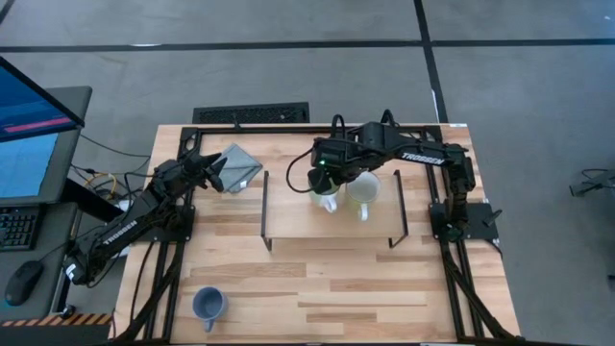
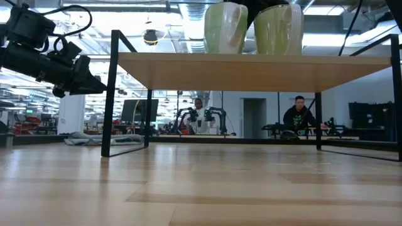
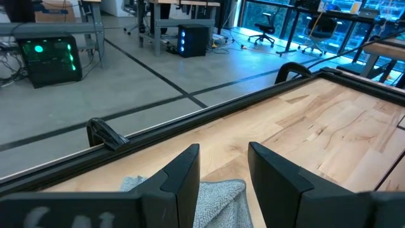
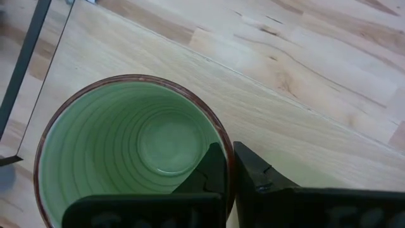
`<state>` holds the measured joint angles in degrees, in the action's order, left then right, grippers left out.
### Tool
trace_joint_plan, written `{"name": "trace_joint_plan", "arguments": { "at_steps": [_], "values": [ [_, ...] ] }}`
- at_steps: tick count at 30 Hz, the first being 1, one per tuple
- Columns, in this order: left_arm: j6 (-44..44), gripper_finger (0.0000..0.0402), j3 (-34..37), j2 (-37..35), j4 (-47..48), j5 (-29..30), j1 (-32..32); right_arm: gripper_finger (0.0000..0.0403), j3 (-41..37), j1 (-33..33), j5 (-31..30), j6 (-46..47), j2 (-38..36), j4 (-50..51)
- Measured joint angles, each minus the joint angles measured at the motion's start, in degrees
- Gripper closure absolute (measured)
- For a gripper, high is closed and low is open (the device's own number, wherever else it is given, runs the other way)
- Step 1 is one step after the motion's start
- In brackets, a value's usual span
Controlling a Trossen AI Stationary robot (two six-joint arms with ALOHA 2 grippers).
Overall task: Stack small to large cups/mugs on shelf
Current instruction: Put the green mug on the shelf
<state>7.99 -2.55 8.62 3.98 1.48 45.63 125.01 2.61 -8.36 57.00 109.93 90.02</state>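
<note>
The green mug's rim sits pinched in my right claw; TROSSEN is printed on that arm. My left claw hangs parted over the grey cloth.

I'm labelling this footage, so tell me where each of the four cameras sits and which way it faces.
High: overhead, straight down; both arms, shelf, blue mug.
Low: table height, level under the shelf; left gripper shows.
Left wrist: past its open fingers at the grey cloth.
Right wrist: down into the green mug, right gripper pinching its rim.
Shared: high and low both show two mugs on the shelf.
</note>
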Motion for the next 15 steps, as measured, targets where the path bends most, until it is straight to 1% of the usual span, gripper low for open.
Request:
{"name": "trace_joint_plan", "arguments": {
  "at_steps": [4,7,9,15],
  "values": [
    [0.0,0.0277,0.0,0.0,0.0,0.0,0.0,0.0382,0.0,0.0,0.0,0.5,0.0,0.0],
    [0.0,0.0277,0.0,0.0,0.0,0.0,0.0,0.0382,0.1,-0.2,0.0,1.0,1.4,-0.1],
    [0.0,0.0277,0.0,0.0,0.0,0.0,0.0,0.0382,-0.1,-0.3,0.0,-0.1,1.9,0.0],
    [0.0,0.0277,0.0,0.0,0.0,0.0,0.0,0.0382,0.0,-0.3,-0.1,0.2,2.9,-0.1]
  ]
}}
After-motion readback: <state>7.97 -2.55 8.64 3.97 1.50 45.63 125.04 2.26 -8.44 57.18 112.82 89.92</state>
